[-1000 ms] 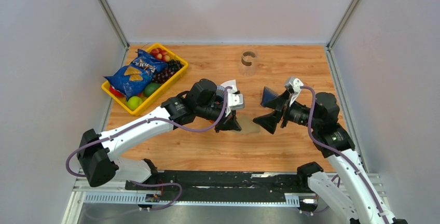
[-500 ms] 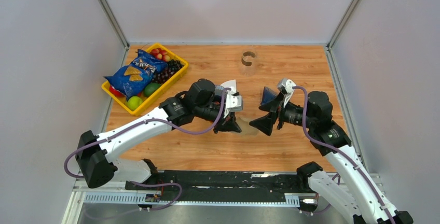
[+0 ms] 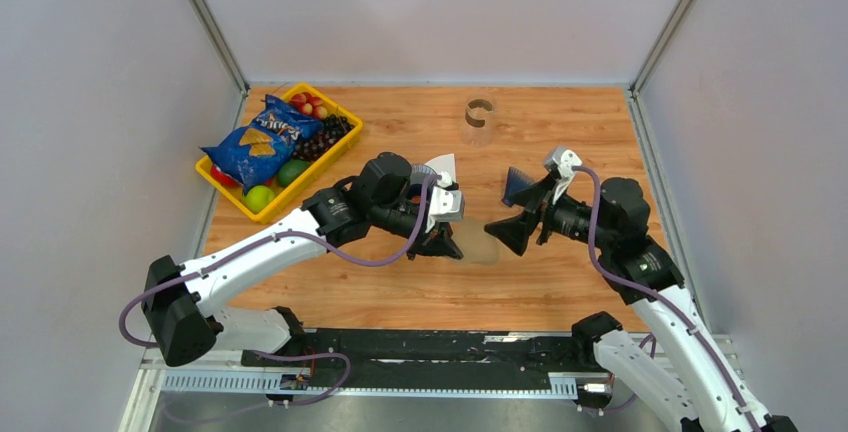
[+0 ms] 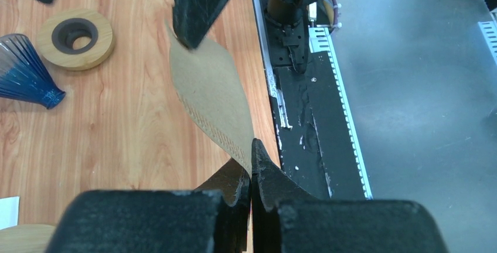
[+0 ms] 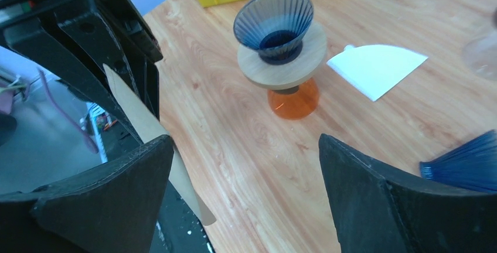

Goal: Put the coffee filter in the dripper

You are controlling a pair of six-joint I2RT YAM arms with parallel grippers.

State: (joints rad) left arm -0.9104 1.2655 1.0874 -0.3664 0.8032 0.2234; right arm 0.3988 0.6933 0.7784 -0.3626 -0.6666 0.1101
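Note:
A brown paper coffee filter (image 4: 214, 103) is pinched at one corner by my left gripper (image 4: 252, 162), which is shut on it and holds it above the table (image 3: 478, 249). My right gripper (image 5: 240, 147) is open. One of its fingers (image 4: 202, 1) touches the filter's far end, and the filter (image 5: 149, 130) lies beside that finger. A blue ribbed dripper (image 5: 273, 27) sits upright on a wooden ring over an orange base. In the top view my left arm mostly hides it. My left gripper (image 3: 448, 244) faces my right gripper (image 3: 508, 214).
A second blue dripper (image 3: 517, 187) lies on its side next to a loose wooden ring (image 4: 75, 36). A white paper filter (image 5: 378, 68) lies flat on the table. A glass cup (image 3: 480, 117) stands at the back. A yellow tray (image 3: 335, 157) with chips and fruit is back left.
My right gripper has hardly moved, still close to the filter's free end. My left gripper has shifted slightly left, still holding the filter.

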